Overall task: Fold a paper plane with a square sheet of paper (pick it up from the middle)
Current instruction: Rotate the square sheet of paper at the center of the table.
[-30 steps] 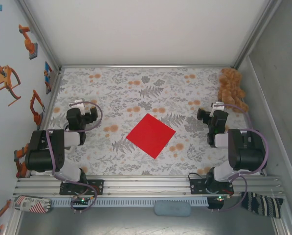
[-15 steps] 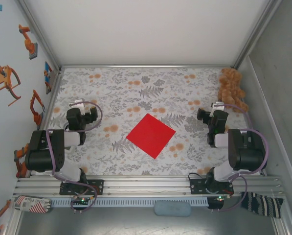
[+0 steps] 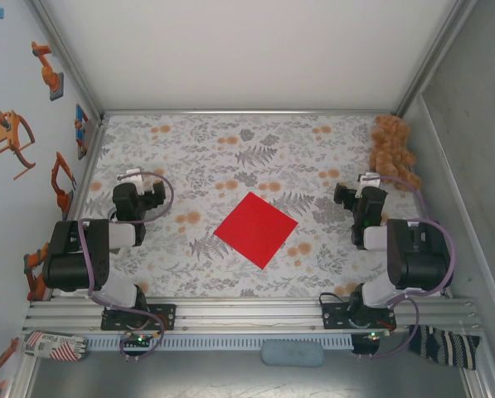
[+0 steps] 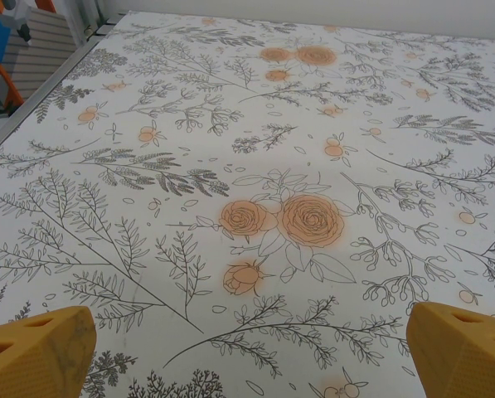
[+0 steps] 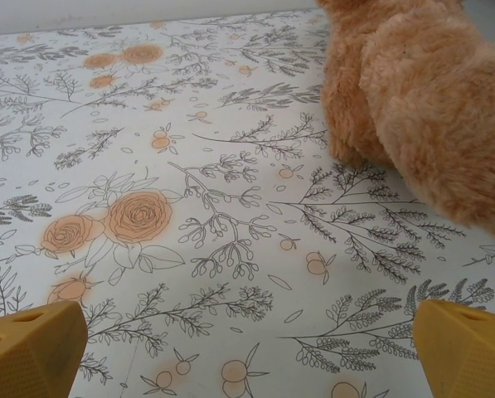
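The sheet [image 3: 256, 230] lies flat on the counter [image 3: 197, 141], well left of the bear [image 3: 394, 149]. The left tool [image 4: 249, 352] is open, far left of the bear. The right tool [image 5: 247, 352] is open, near the bear.

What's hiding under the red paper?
The red paper lies flat on the flowery tablecloth, which shows all around it. The patch of cloth right under the sheet is covered, so whatever is there cannot be seen.
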`<state>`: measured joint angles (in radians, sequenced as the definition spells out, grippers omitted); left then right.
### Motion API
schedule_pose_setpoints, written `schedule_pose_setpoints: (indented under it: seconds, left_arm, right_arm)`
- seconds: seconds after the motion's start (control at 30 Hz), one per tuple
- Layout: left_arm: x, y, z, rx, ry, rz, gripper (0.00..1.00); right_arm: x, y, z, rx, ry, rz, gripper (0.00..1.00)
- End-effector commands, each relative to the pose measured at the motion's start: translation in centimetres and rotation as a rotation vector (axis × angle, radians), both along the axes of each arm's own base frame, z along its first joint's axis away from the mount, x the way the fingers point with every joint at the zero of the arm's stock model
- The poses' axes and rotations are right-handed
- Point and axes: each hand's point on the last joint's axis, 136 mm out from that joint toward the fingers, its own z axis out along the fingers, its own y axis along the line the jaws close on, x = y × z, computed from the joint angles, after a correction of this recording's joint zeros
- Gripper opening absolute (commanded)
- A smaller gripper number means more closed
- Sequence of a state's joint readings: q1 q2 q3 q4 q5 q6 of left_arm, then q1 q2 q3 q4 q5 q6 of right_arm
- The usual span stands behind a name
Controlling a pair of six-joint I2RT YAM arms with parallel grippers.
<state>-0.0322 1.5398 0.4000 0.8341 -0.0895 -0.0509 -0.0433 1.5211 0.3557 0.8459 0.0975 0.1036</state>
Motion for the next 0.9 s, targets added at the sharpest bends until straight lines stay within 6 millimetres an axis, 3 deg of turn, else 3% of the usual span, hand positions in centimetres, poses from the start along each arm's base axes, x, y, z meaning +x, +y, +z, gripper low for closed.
schedule_pose_setpoints:
  seconds: [0.0, 0.2, 0.33, 0.47, 0.53, 0.67, 0.87]
  left_arm:
    - [-0.6, 0.4, 2.0, 0.014, -0.048, 0.015, 0.96]
    - [-1.0, 1.2, 6.9, -0.022, 0.002, 0.087, 0.96]
    - [-0.4, 0.5, 9.8, -0.096, 0.052, 0.087, 0.96]
    - [-0.5, -1.2, 11.5, -0.234, 0.087, 0.063, 0.96]
    - [-0.6, -2.1, 11.6, -0.303, 0.122, 0.051, 0.96]
    - [-0.8, -4.4, 10.9, -0.45, 0.182, 0.018, 0.96]
    - [-0.8, -8.4, 10.9, -0.549, 0.233, -0.116, 0.96]
  right_arm:
    - [0.1, -0.6, 3.7, -0.022, -0.055, -0.039, 0.99]
    - [0.8, -0.4, 8.5, 0.08, -0.015, -0.067, 0.99]
    - [1.9, 1.8, 9.9, 0.225, 0.061, -0.054, 0.99]
    - [2.4, 5.2, 11.3, 0.283, 0.156, -0.032, 0.99]
    - [2.3, 6.5, 11.0, 0.285, 0.207, -0.053, 0.99]
    - [1.9, 12.4, 8.3, 0.306, 0.374, 0.127, 0.96]
    - [-0.2, 20.7, 4.4, 0.139, 0.549, 0.427, 0.95]
